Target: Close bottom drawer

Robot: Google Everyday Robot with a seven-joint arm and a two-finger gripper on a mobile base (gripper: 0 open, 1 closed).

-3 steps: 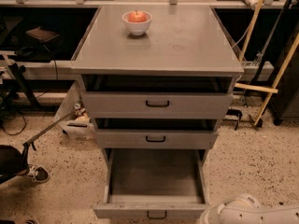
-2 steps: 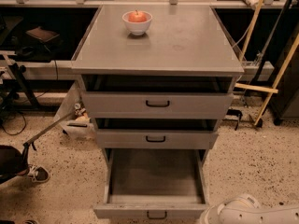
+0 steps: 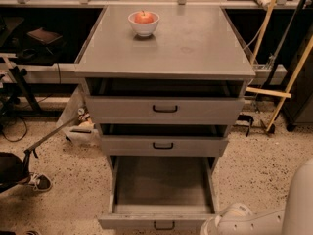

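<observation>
The grey metal cabinet [image 3: 195,43] stands in the middle of the camera view. Its bottom drawer [image 3: 132,223] is pulled far out toward me, and its inside [image 3: 161,185] is empty. Its small black handle [image 3: 164,225] is at the lower edge of the view. The two drawers above, the middle one [image 3: 195,146] and the top one [image 3: 205,109], stand slightly out. My white arm [image 3: 244,222] shows at the bottom right, just right of the bottom drawer's front. The gripper itself is out of view.
A white bowl with a red apple [image 3: 144,22] sits on the cabinet top. A wooden frame stands at the right. A shoe [image 3: 36,182], a pole [image 3: 49,138] and bags [image 3: 78,126] lie on the speckled floor at the left.
A larger white part of my arm now rises along the right edge of the view. The drawers and the bowl have not moved.
</observation>
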